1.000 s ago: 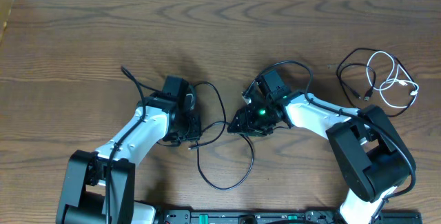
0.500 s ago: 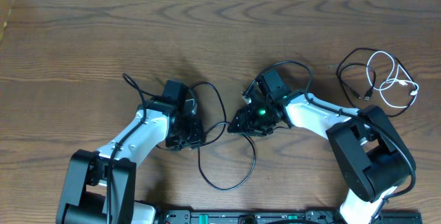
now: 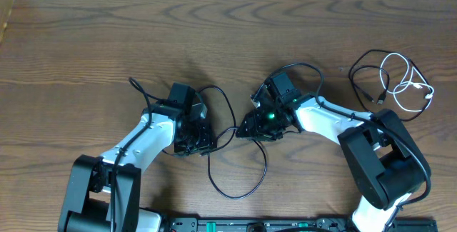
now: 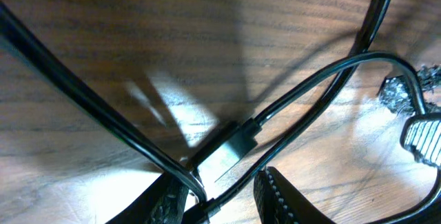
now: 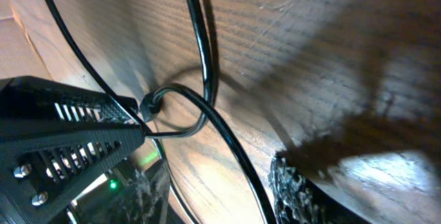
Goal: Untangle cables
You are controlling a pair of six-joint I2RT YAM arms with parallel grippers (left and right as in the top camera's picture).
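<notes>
Left fingers (image 4: 279, 198) — maybe gripping — edged right.

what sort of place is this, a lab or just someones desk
Probably a robotics lab bench: a left arm and a right arm stand at the near edge of a wooden table, with loose black cables and a white cable to practise on.

A dark wood-grain tabletop (image 3: 86, 39) carries a long black cable (image 3: 235, 189) looping across its centre toward the near edge, while a second black cable (image 3: 360, 82) and a short white cable (image 3: 414, 89) lie overlapping near its right edge.
</notes>
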